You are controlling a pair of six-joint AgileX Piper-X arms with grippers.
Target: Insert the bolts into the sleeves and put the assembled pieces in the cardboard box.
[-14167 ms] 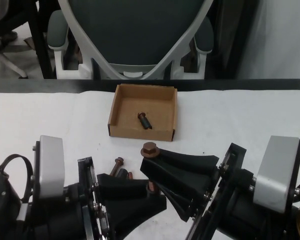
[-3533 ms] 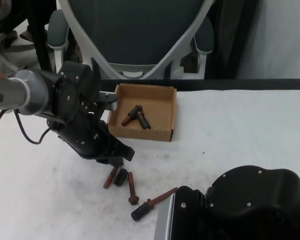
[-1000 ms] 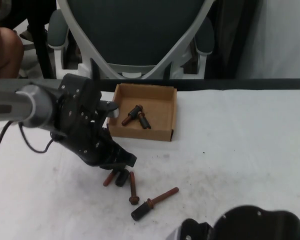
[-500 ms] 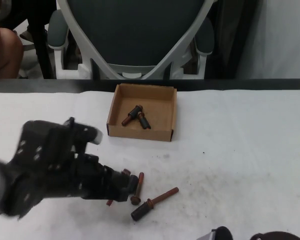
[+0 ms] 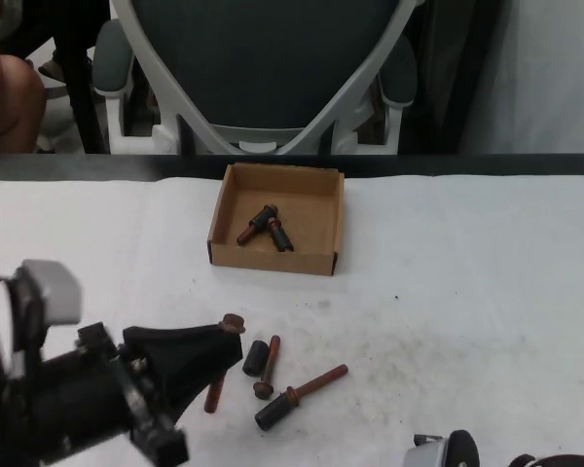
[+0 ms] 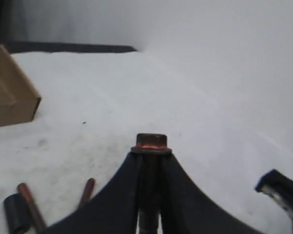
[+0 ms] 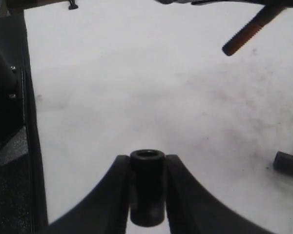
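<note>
Left wrist view has your left gripper (image 6: pixel 150 163) clamped on a bolt (image 6: pixel 151 142), head poking out in front, while your right gripper (image 7: pixel 147 162) pinches a sleeve (image 7: pixel 147 190), bore opening forward, so you must bring both axes into line.

Box (image 5: pixel 275 261) sits at the back of the bench (image 5: pixel 467 272), two pieces (image 5: pixel 257 223) lying inside it, touching. In front of the box, a cluster: loose sleeve (image 5: pixel 256 357) just left of a loose bolt (image 5: pixel 267 365), joined piece (image 5: pixel 297 393) just in front. Between the left gripper's fingers, a held bolt (image 6: pixel 149 144); between the right gripper's (image 7: pixel 147 165), a held sleeve (image 7: pixel 147 187).
</note>
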